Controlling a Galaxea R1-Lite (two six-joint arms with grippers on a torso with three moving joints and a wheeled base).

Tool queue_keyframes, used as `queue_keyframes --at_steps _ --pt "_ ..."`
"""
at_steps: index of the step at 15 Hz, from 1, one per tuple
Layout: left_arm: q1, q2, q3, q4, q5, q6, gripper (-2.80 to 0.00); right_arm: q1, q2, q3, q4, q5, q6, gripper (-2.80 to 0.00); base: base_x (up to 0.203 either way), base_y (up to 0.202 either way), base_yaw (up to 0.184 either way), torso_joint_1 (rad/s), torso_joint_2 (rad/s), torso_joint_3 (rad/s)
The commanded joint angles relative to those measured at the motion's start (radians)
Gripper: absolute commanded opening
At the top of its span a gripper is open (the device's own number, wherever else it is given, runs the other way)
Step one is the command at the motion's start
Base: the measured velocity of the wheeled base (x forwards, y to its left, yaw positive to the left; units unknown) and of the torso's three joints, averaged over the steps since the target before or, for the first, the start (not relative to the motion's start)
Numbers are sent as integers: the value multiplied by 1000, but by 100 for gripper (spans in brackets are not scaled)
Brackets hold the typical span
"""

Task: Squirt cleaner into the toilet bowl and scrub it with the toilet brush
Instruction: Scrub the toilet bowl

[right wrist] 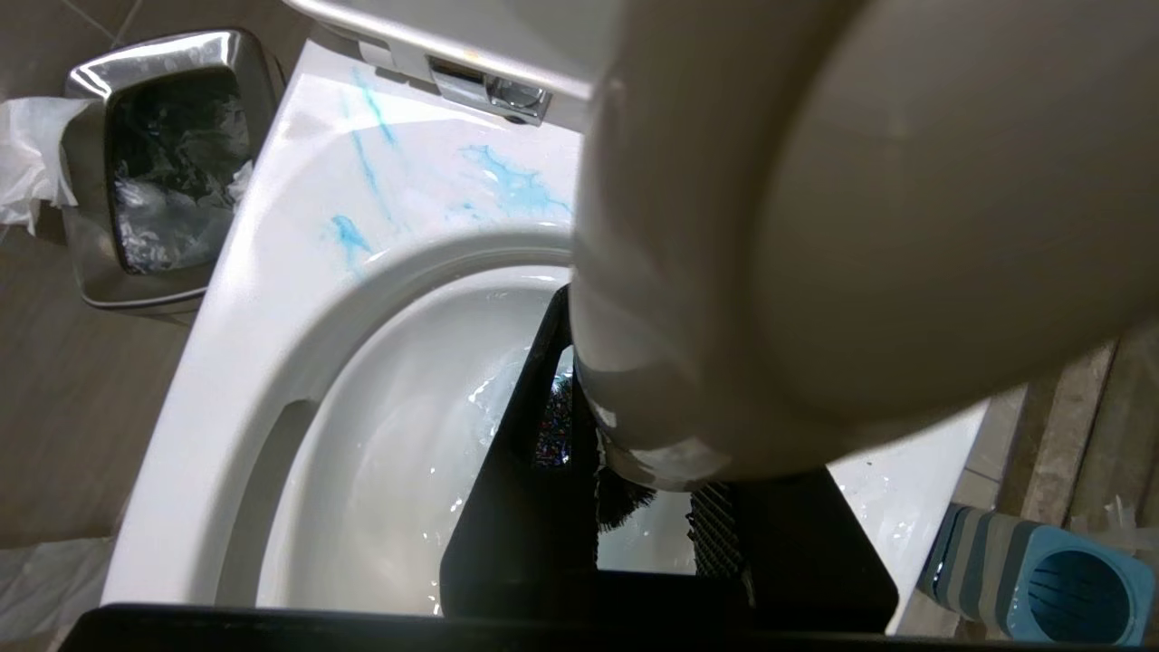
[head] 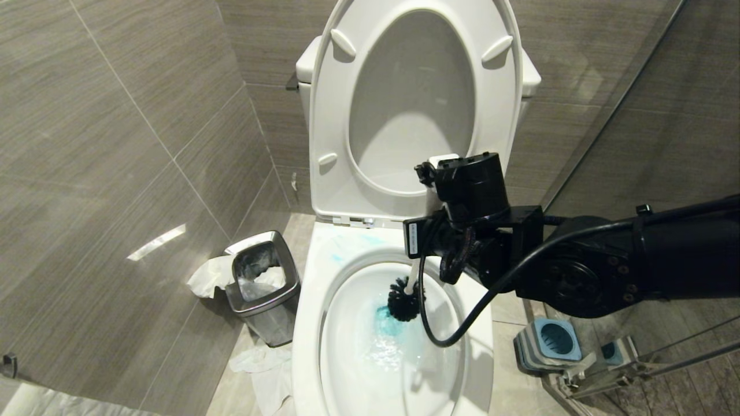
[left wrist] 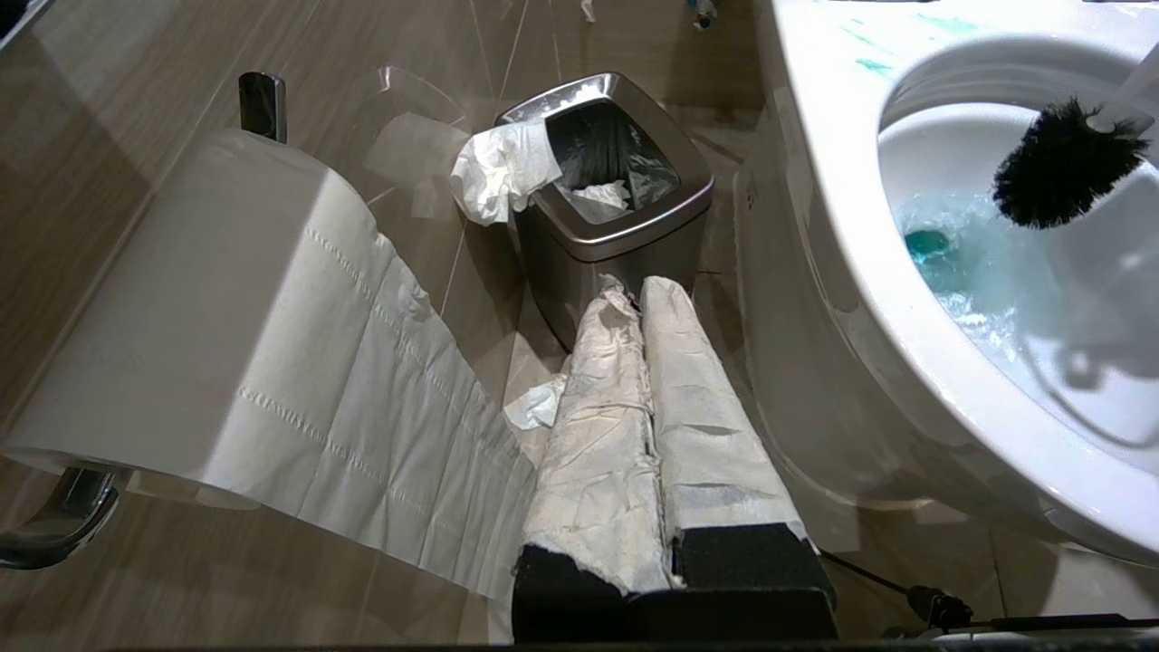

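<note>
The white toilet bowl (head: pixel 309 300) stands with its seat raised. My right gripper (right wrist: pixel 652 471) hangs over the bowl, shut on the toilet brush's white handle (right wrist: pixel 860 226), whose rounded end fills most of the right wrist view. The black bristle head (head: pixel 403 299) sits low inside the bowl by the water, and shows again as the bristle head (left wrist: pixel 1059 167) in the left wrist view. Teal cleaner (head: pixel 383 323) tints the water, and cleaner smears (right wrist: pixel 516 186) streak the back of the rim. My left gripper (left wrist: pixel 638 294), its fingers wrapped in white, is shut and parked low beside the toilet.
A square steel waste bin (head: pixel 263 289) with paper hanging out stands left of the toilet, with tissue on the floor by it. A toilet paper roll (left wrist: pixel 226 317) hangs near the left gripper. The blue-and-grey brush holder (head: pixel 549 344) stands on the floor to the right, by a glass panel.
</note>
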Motion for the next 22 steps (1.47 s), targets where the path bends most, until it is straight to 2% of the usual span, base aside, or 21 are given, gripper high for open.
queue_keyframes --at_steps 1,5,9,13,17,22 --pt "1 -1 0 0 0 0 -280 -1 59 -6 -13 -2 4 -280 0 0 0 0 0 0" --pt "0 0 0 0 0 0 -280 -4 219 -21 -128 -3 -3 -280 0 0 0 0 0 0" --pt "1 0 0 0 0 0 -280 -4 366 -84 -178 -8 0 -280 0 0 0 0 0 0" --pt "0 0 0 0 0 0 -280 -2 433 -84 -224 -56 2 -280 0 0 0 0 0 0" --pt "1 0 0 0 0 0 -280 7 347 -66 -223 -70 -6 -280 0 0 0 0 0 0" --pt "1 0 0 0 0 0 -280 19 43 -13 -169 -64 -33 -280 0 0 0 0 0 0"
